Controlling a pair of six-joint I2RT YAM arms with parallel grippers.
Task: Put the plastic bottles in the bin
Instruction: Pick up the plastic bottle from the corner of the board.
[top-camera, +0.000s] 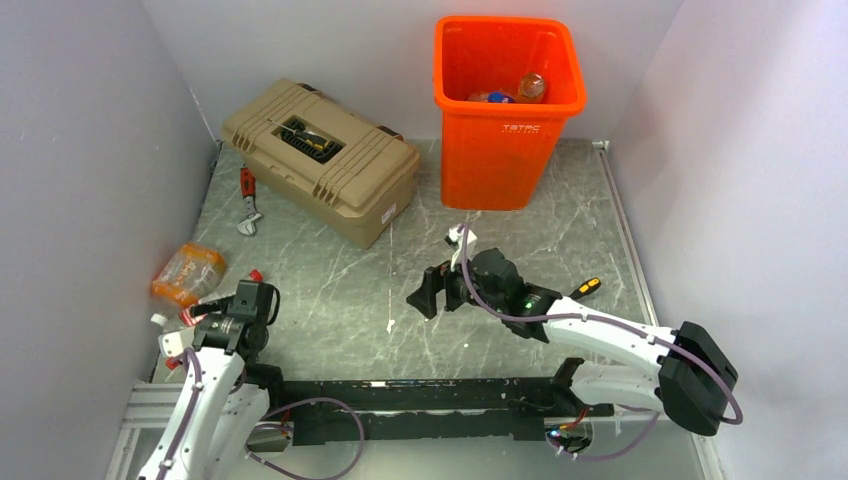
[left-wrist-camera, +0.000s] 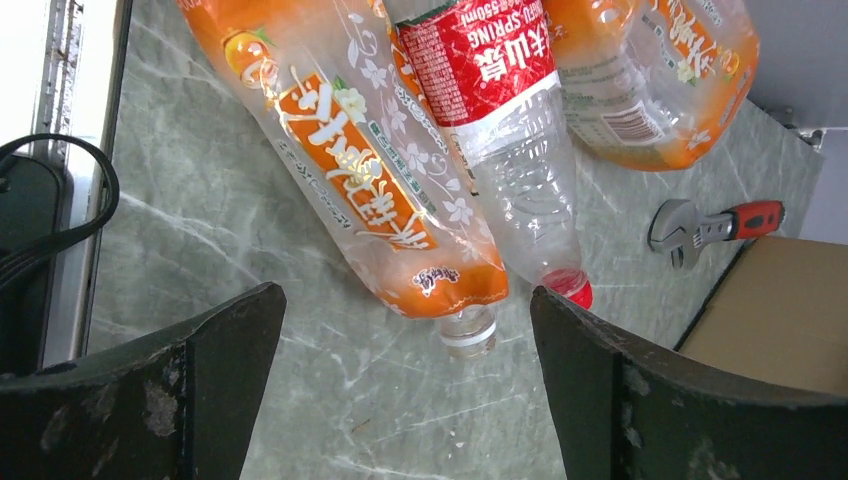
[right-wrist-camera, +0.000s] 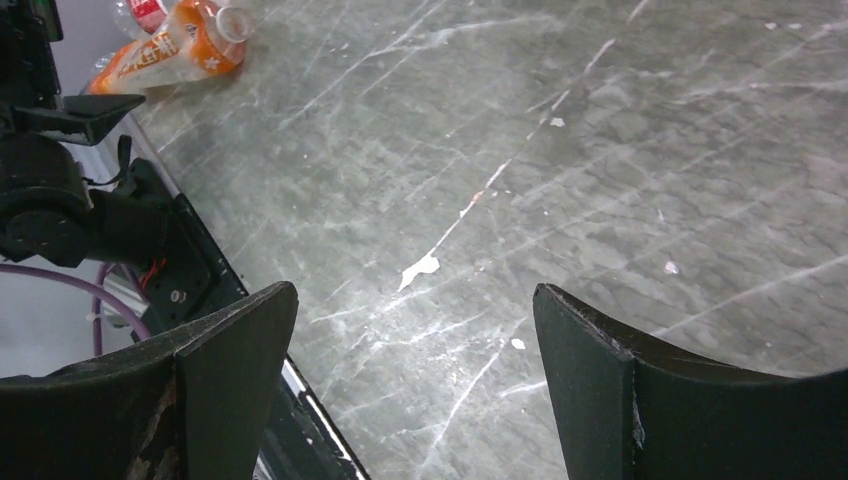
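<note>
Three plastic bottles (left-wrist-camera: 500, 120) lie just ahead of your released, empty left hand (left-wrist-camera: 405, 330). Pickup is pending, so advance and clench the orange-labelled bottle (left-wrist-camera: 370, 190). The orange bin (top-camera: 500, 150) stands well beyond your released right hand (right-wrist-camera: 410, 300).

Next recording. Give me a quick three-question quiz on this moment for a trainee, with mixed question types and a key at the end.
1. True or false: the left gripper is shut on a bottle.
2. What lies beside the tan toolbox? A. a hammer B. a red-handled wrench C. a cup
3. How many bottles does the left wrist view show?
Key: 1. False, its jaws stand open. 2. B. 3. Three.
</note>
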